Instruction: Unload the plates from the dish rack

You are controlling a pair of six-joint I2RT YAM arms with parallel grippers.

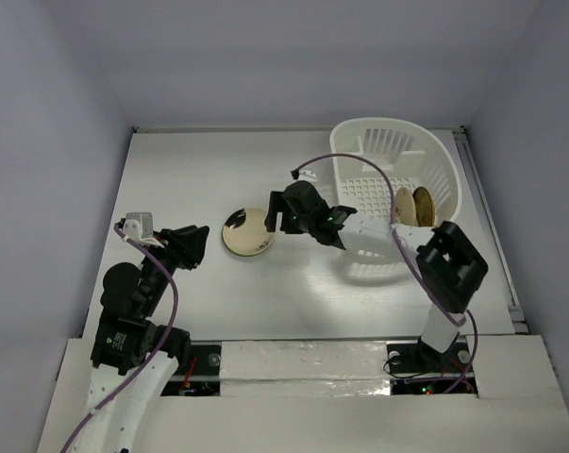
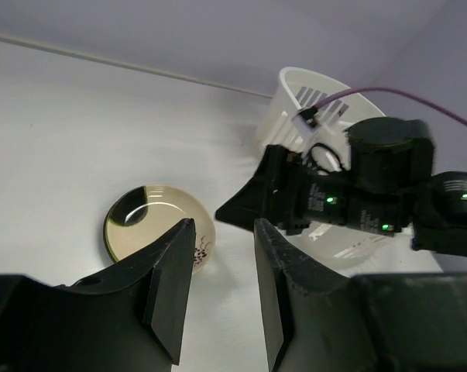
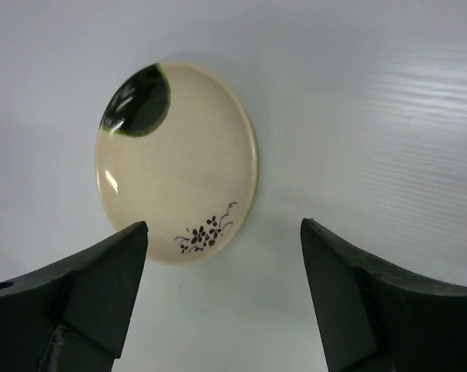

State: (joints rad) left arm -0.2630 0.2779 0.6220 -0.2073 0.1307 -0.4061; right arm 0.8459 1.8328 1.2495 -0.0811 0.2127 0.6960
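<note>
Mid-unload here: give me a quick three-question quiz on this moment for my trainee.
1. True or false: the cream plate lies on the table, outside the dish rack.
2. How many plates stand in the rack? A one, B two, C four.
3. Fill in: the right gripper has its fingers ____.
Key: 1 true; 2 B; 3 open, holding nothing.
</note>
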